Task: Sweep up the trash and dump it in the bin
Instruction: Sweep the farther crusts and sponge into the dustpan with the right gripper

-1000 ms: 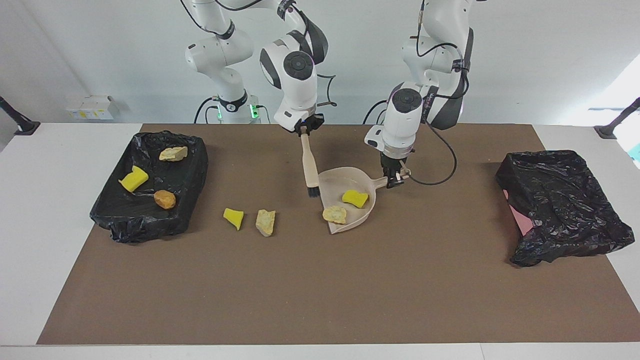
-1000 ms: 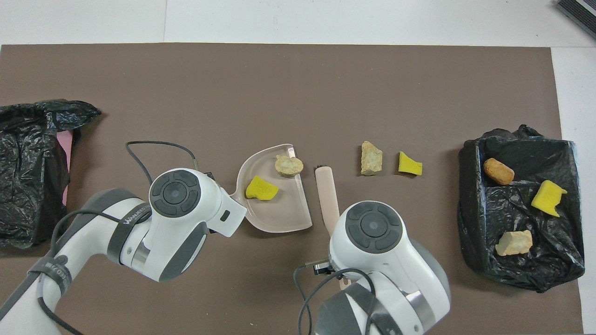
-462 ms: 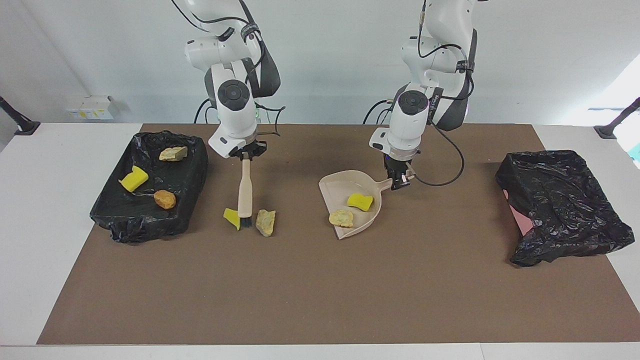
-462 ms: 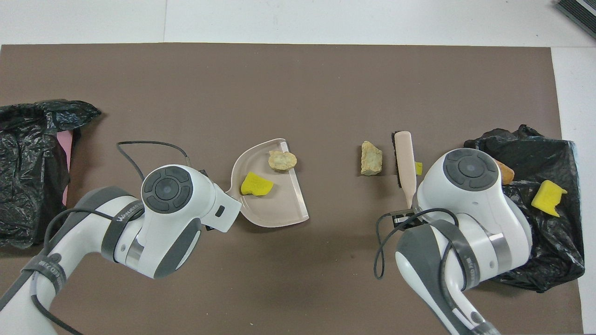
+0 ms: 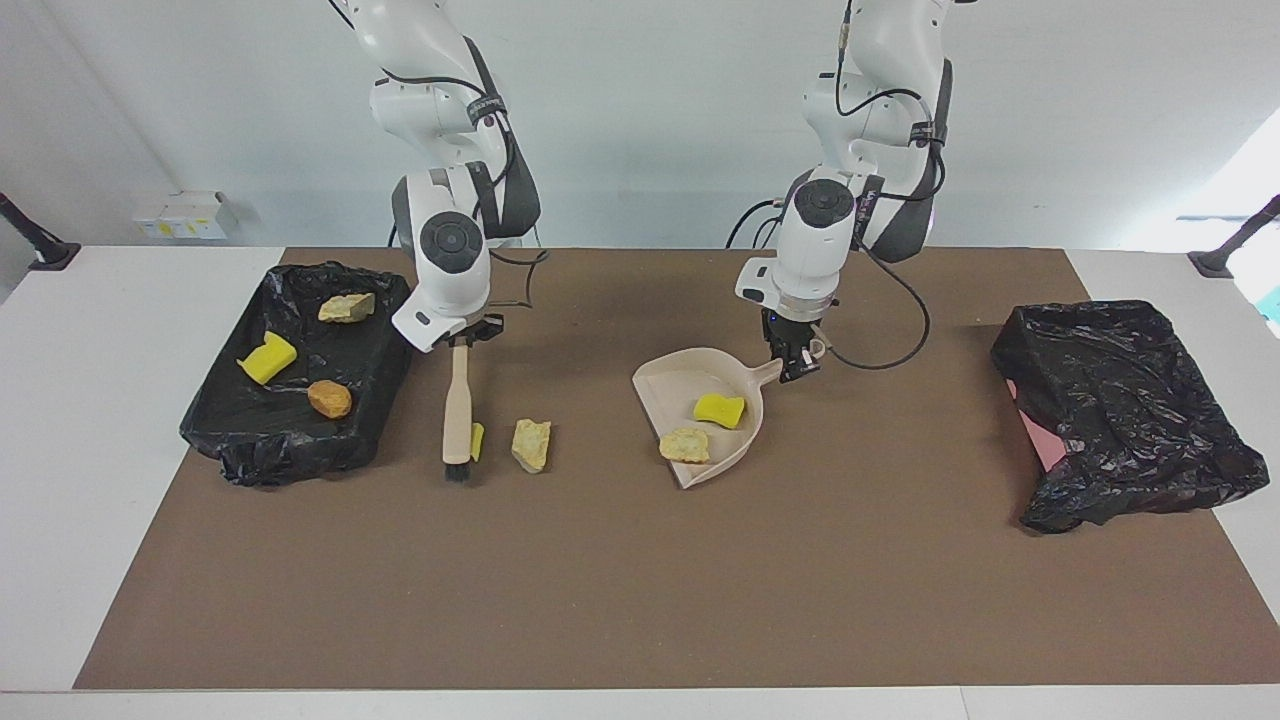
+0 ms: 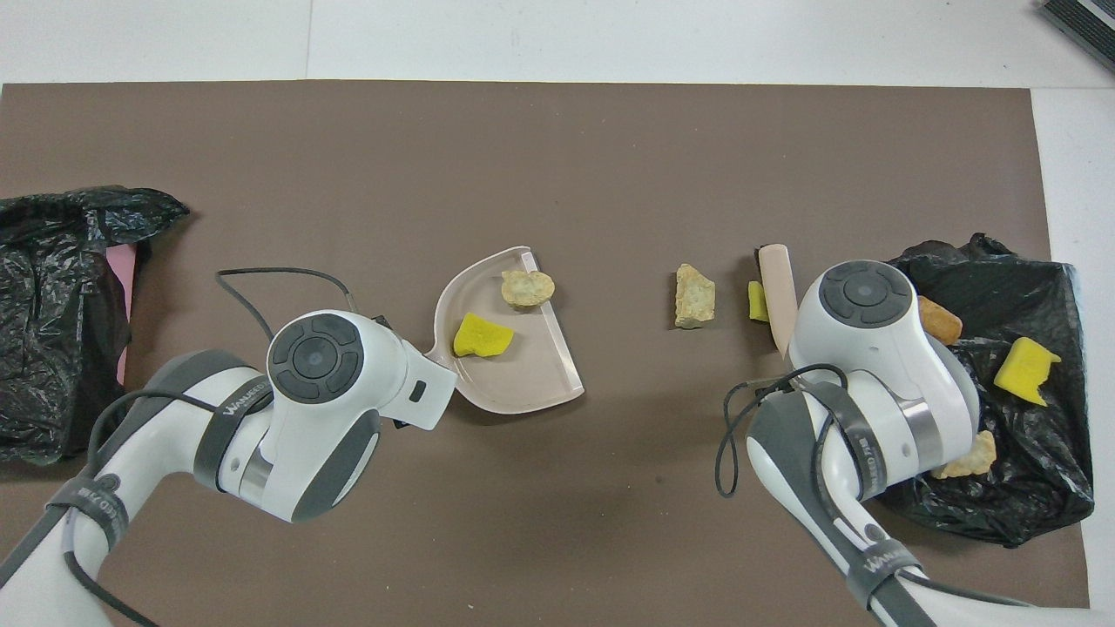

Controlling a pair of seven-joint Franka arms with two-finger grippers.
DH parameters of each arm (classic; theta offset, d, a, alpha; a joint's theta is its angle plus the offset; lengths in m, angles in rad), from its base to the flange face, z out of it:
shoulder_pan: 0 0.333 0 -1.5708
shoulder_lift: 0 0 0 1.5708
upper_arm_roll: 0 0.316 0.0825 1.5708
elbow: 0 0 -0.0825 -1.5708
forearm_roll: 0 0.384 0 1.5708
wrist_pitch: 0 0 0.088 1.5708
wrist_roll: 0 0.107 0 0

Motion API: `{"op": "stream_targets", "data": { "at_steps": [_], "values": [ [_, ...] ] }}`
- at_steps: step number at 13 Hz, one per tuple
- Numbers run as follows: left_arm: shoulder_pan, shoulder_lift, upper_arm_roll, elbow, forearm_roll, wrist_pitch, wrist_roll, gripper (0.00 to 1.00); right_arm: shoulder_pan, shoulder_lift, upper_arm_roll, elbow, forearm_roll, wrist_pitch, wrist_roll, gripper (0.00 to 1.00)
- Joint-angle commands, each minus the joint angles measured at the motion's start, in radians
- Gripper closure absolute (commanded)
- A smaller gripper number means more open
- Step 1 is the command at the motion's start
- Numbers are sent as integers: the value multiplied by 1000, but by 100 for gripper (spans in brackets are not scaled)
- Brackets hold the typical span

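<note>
My right gripper (image 5: 462, 338) is shut on the beige-handled brush (image 5: 458, 400), whose black bristles point down at the mat. The brush stands between the black-lined bin (image 5: 300, 455) and a yellow trash wedge (image 5: 477, 440). A tan lump (image 5: 531, 444) lies just past the wedge, toward the dustpan. My left gripper (image 5: 797, 358) is shut on the handle of the beige dustpan (image 5: 660, 380), which holds a yellow wedge (image 5: 720, 409) and a tan lump (image 5: 685, 444). In the overhead view the brush (image 6: 777, 287) sits beside the wedge (image 6: 755, 300).
The bin (image 6: 984, 514), at the right arm's end, holds three pieces: tan (image 5: 347, 307), yellow (image 5: 267, 358) and orange-brown (image 5: 329, 398). A crumpled black bag (image 5: 1120, 415) over something pink lies at the left arm's end. Brown mat (image 5: 640, 580) covers the table.
My right arm has carried the brush from beside the dustpan toward the bin, past both loose pieces, to the bin side of the yellow wedge. The dustpan has shifted slightly.
</note>
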Motion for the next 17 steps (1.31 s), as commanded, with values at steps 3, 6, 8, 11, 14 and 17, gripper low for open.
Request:
{"op": "stream_targets", "data": {
  "at_steps": [3, 6, 8, 11, 14, 17],
  "values": [
    [-21, -7, 3, -10, -13, 14, -30, 100, 0, 40, 21, 21, 7, -16, -164, 100],
    [-21, -11, 3, -15, -11, -8, -27, 100, 86, 42, 21, -2, 148, -2, -199, 100],
    [-21, -16, 3, -19, -11, -19, -27, 100, 161, 39, 21, -6, 200, 3, -201, 100],
    [-35, -22, 5, -22, -10, -46, -29, 100, 245, 26, 23, -9, 294, 10, -202, 100],
    [-49, -27, 5, -21, 1, -74, -29, 100, 377, 3, 23, -24, 348, 55, -188, 100],
    [-72, -28, 3, -21, 18, -83, -29, 100, 391, 11, 24, 16, 417, 52, -135, 100]
  ]
}}
